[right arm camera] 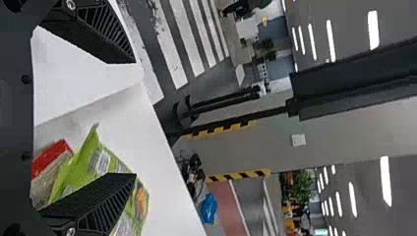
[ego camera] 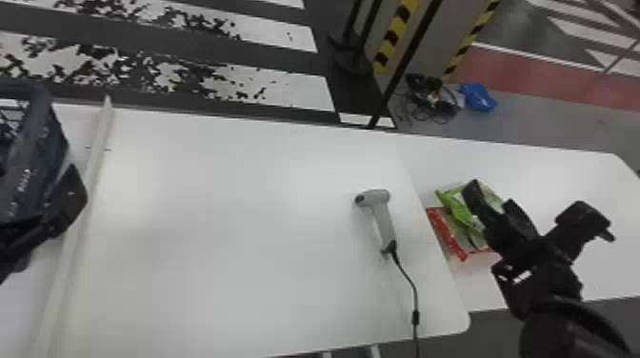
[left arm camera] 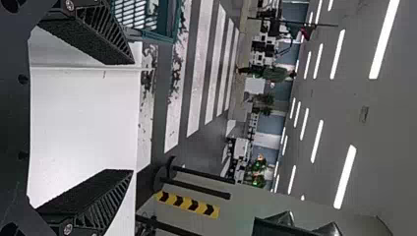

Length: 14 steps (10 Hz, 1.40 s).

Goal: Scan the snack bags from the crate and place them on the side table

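"What can't you make out?"

"The dark blue plastic mesh crate (ego camera: 35,157) is cut off beside the left claw (ego camera: 66,200), so I can't tell what's inside. The right claw (ego camera: 526,196) covers part of the shiny green snack bag (ego camera: 457,207), which overlaps the red-edged, pale-centred snack bag (ego camera: 445,233)."

"And the claws?"

"Both spread wide. Nothing sits between the left claw's (left arm camera: 133,117) fingers. The right claw (right arm camera: 135,118) pinches nothing either; one finger is in front of the green bag, and I can't tell whether they touch."

"How many of each?"

"Two bags that I can see, both on the white side desk (ego camera: 533,162), by the right claw on its left side. One crate. One pale grey plastic handheld scanner (ego camera: 382,216) with a black cable (ego camera: 410,281), lying on the white main desk (ego camera: 238,214), farther left of the right claw than the bags, well apart from the left claw."
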{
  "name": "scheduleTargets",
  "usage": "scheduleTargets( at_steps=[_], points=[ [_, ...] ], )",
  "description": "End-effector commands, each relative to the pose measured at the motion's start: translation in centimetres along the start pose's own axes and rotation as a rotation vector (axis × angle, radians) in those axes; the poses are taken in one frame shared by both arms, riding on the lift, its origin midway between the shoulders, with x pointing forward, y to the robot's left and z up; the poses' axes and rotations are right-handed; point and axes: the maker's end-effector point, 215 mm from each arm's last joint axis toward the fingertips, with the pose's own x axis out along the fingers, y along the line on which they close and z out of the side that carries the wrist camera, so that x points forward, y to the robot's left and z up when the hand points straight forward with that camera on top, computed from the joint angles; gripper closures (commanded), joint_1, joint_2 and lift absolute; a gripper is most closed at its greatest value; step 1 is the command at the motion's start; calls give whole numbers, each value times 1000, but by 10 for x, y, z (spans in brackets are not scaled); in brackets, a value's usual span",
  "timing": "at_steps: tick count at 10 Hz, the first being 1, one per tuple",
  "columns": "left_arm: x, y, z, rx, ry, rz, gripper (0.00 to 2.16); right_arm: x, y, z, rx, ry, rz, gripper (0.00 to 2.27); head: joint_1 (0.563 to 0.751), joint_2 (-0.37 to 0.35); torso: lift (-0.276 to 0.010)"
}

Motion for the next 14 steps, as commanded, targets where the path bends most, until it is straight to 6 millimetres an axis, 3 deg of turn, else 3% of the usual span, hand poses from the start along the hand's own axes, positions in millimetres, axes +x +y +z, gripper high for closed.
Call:
scheduleTargets(
  at_steps=[1,2,3,6,9,11,13,14],
  points=[
    [1,-3,-1,8,2,0,83,-20,77,4,-78,-56,114,60,695,-350,-94],
    [1,-3,-1,9,3,0,83,-33,120,-5,-96,-72,185,60,695,-350,-94],
    [0,-3,-2,11,5,1,83,-44,154,-21,-110,-67,239,60,695,-294,-94],
    [2,-8,-7,26,16,-1,80,-82,237,-39,-190,-146,336,60,695,-164,-94],
    [5,-23,-17,45,21,-14,80,-104,272,-55,-192,-151,364,63,695,-69,-94],
    [9,-36,-17,56,9,-35,80,-113,283,-65,-182,-151,371,63,695,-61,-94],
    [8,-25,4,76,-18,-27,83,-118,283,-70,-181,-143,373,63,695,-53,-94],
    [7,-3,18,84,-11,-4,83,-120,283,-71,-182,-140,375,63,695,-42,-94]
  ],
)
